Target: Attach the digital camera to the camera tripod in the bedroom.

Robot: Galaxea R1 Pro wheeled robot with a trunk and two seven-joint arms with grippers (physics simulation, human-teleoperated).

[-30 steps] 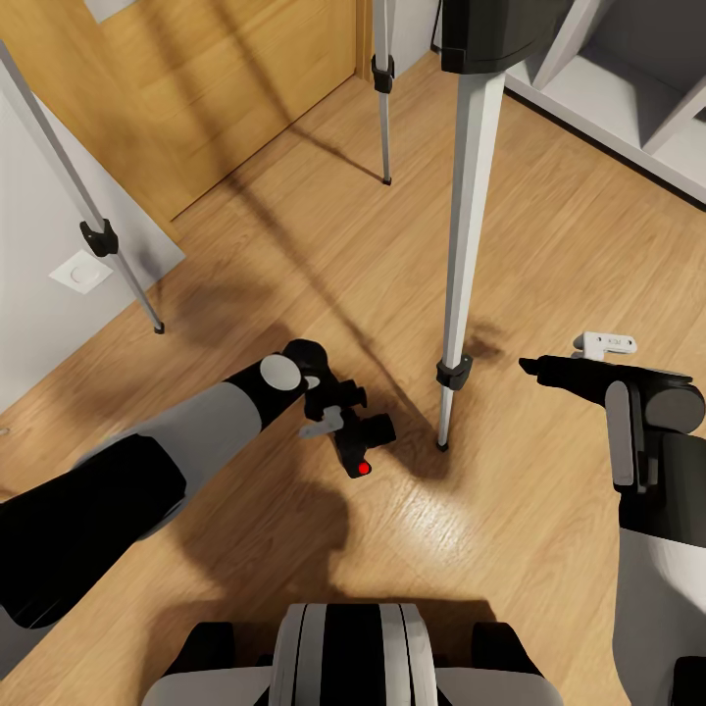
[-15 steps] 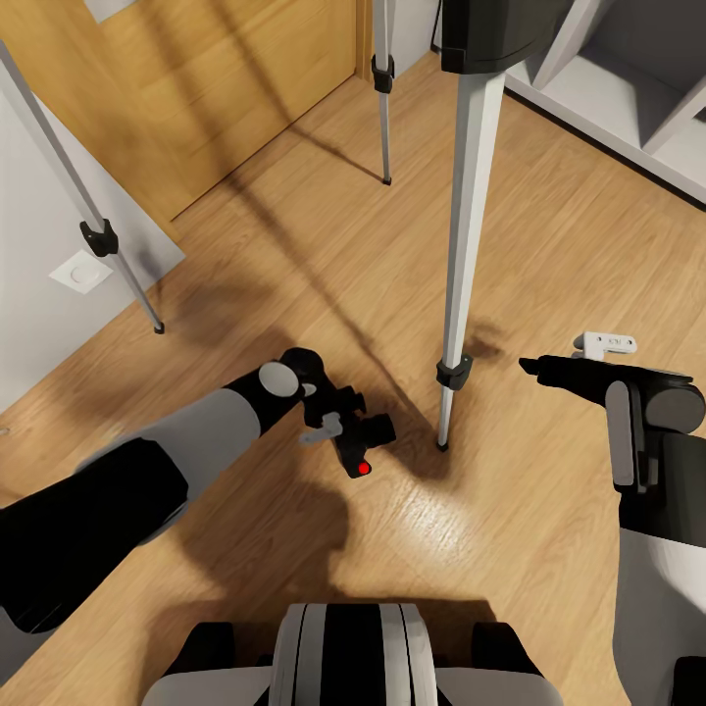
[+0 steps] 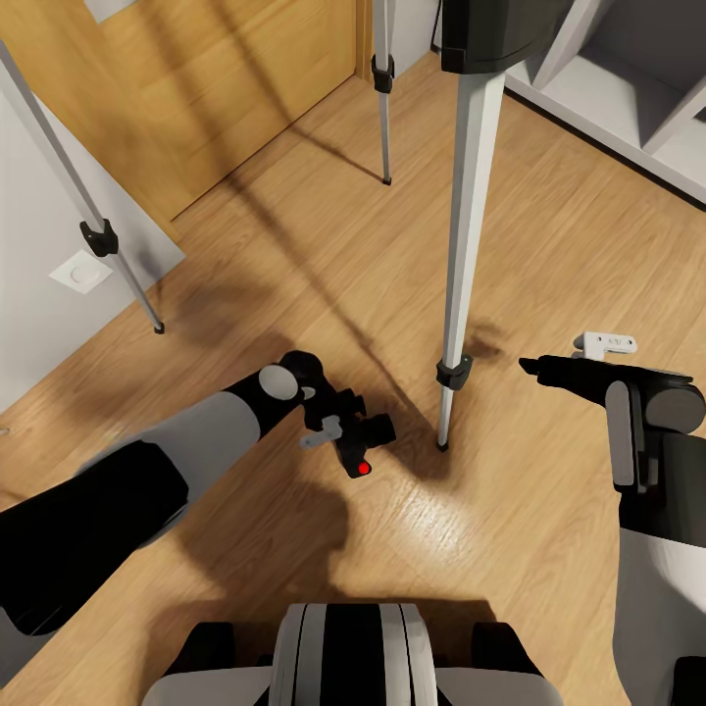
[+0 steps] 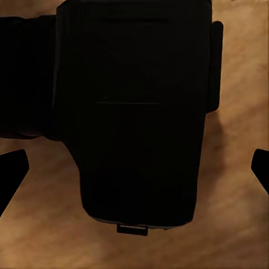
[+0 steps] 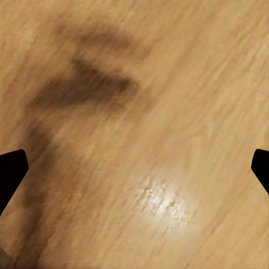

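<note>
Small black DSLR-style digital camera (image 3: 363,443) with a red dot, lying on the light wood floor (image 3: 549,245) beside the foot of the nearest silver-legged camera tripod (image 3: 469,196), well out from the wooden door (image 3: 196,88). Left gripper (image 3: 333,422) poised right over it, black fingertips (image 4: 11,174) spread wide either side of the body. Best closed squarely across the body, clear of the lens. Right gripper (image 3: 564,373) held apart, jaws parted, over bare boards.
</note>
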